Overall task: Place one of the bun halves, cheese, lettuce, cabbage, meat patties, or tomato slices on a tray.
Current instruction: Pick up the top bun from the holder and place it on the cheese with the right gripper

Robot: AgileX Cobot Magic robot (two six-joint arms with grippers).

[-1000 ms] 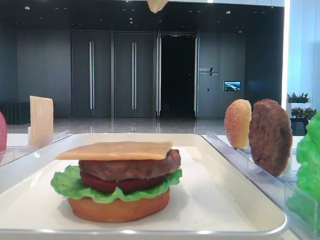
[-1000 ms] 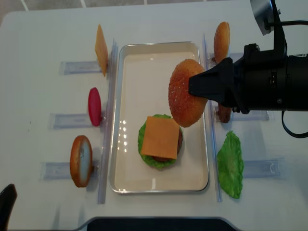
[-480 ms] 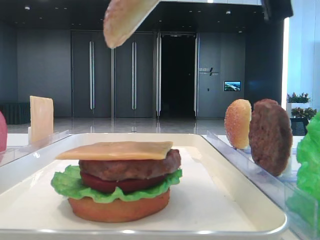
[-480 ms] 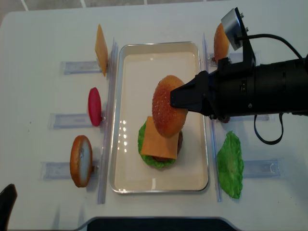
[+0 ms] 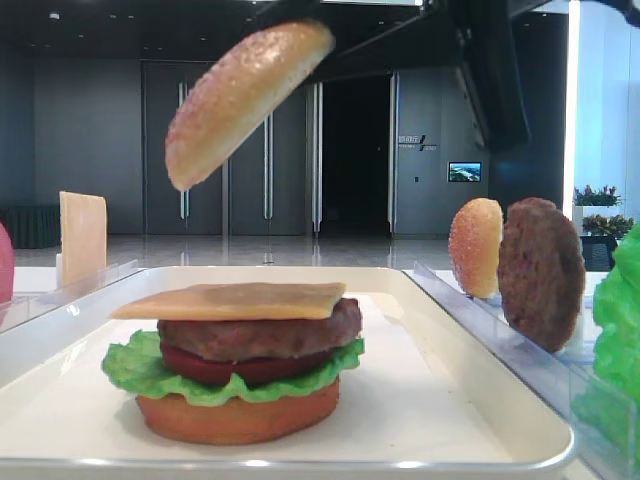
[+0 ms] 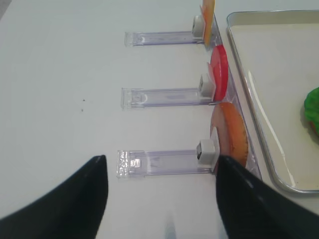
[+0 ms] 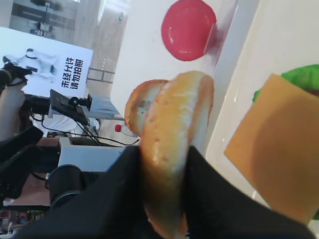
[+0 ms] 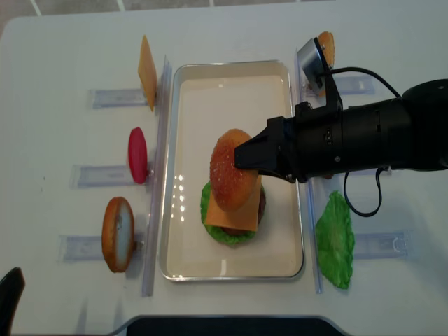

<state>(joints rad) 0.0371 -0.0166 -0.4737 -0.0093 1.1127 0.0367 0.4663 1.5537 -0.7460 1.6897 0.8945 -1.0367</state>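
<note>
White bench [image 8: 63, 280] carries the white tray [image 8: 178, 269] at centre, clear plastic racks [image 8: 91, 246] flanking it on both sides (three visible at left, holding items on edge), and a lettuce leaf [image 8: 334, 239] right of the tray.

low side view, overhead view, shared tray [image 8: 297, 161]
</note>
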